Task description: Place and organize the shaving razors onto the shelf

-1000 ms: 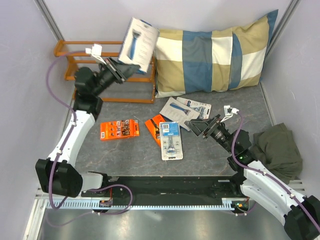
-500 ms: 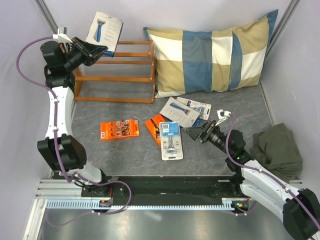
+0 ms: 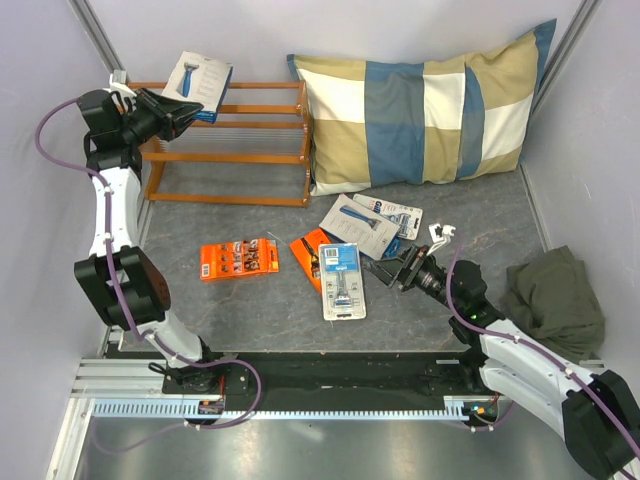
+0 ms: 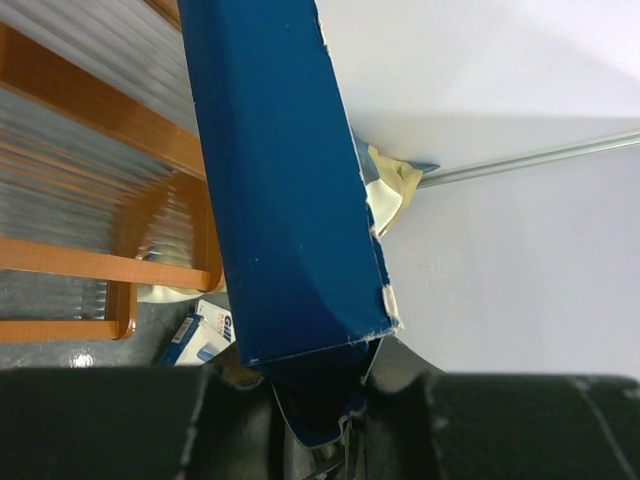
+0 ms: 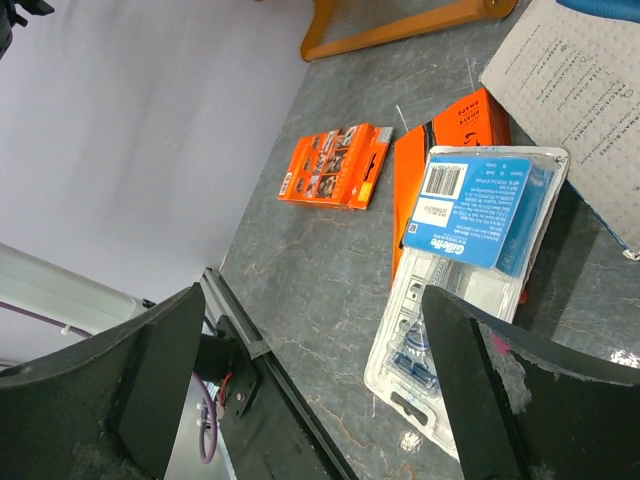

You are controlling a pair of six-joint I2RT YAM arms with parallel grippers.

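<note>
In front of the shelf (image 3: 260, 157), my right end effector (image 3: 392, 268) gapes wide beside a clear blister pack (image 3: 341, 280), one of five razor packs loose on the desk (image 3: 250, 310). Farther back, my left end effector (image 3: 185, 108) pinches a white razor box (image 3: 200, 77) above the shelf's top tier.

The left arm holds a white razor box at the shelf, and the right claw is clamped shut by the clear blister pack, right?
Not quite: the right gripper stands wide open by the blister pack, as the right wrist view shows. The left gripper does hold the white razor box at the shelf.
</note>
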